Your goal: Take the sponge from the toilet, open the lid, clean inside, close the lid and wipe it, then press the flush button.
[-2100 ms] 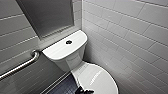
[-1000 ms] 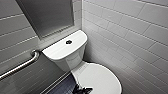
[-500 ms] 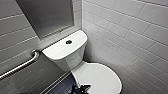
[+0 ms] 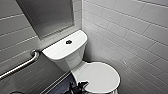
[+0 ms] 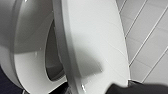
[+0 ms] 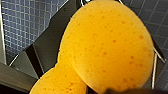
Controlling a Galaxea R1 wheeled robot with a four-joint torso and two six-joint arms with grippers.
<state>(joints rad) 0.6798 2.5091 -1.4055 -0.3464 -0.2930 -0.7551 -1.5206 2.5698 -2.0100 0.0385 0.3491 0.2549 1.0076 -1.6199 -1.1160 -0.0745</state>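
White glossy wall tiles (image 4: 130,32), long rectangles with thin dark joints, take up most of my head view. Fixed to the back wall is a flat, matte grey panel (image 4: 47,15). In the right wrist view the floor (image 6: 22,25) is a fine grid of small square tiles.

The toilet (image 4: 72,57) is white glazed ceramic, with a boxy tank with rounded corners tucked into the wall corner and an oval bowl in front of it. Its lid (image 4: 100,76) is a smooth, shiny white oval about as wide as the bowl. From the left wrist I see it standing a little off the rim, and the gap opens onto the bowl's shaded hollow.

A brushed metal grab bar (image 4: 20,66), a round tube with a bent end, runs along the left wall.

The left pincer (image 4: 78,87) is a dark shape at the lid's near edge. I cannot tell whether it is open or closed.

The sponge (image 6: 107,47) looms close to the right wrist camera above the floor. It is orange, porous, speckled with darker pits, and bulges into two rounded lobes. The right pincer (image 6: 110,90) is gripping it.

The flush button (image 4: 68,42) is a small dark disc in the centre of the flat tank cover.
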